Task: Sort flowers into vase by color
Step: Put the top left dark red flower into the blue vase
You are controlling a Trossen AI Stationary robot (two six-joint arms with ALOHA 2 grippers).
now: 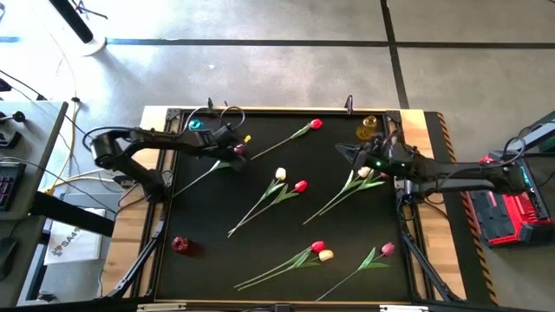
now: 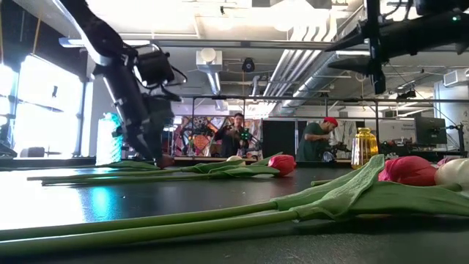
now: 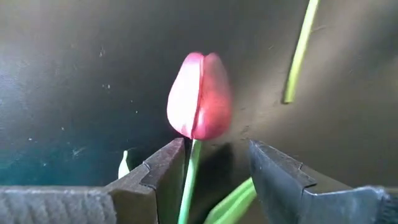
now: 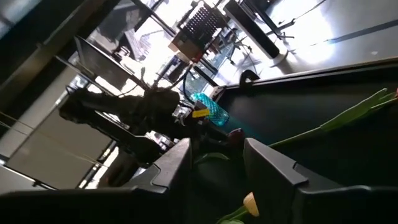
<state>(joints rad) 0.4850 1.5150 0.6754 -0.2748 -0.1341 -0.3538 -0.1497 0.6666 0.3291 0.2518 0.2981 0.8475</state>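
Observation:
Several artificial tulips lie flat on the black table (image 1: 199, 260). My left gripper (image 1: 232, 149) is low at the far left, open. Its fingers stand on either side of the stem (image 3: 188, 183) of a dark pink tulip (image 3: 199, 96), just below the head (image 1: 240, 152). That stem runs toward the left near side (image 1: 191, 180). My right gripper (image 1: 351, 154) is open at the far right, above the table, beside a cream tulip (image 1: 362, 173) and a pink one (image 1: 379, 175). The cream head (image 4: 250, 202) shows below its fingers. My left gripper comes at the dark pink tulip from above, slanting down, with the fingers across the stem. The stem (image 3: 188, 174) runs close beside one finger (image 3: 163, 171). I cannot tell whether it touches. The tulip lies on the table.
A teal vase (image 1: 195, 124) and an amber vase (image 1: 368, 127) stand at the far edge, a red vase (image 1: 179, 245) at the near left. Other tulips: red (image 1: 315, 125), cream and red (image 1: 290, 180), red and cream (image 1: 322, 251), pink (image 1: 387, 249). People stand in the room behind (image 2: 236, 132).

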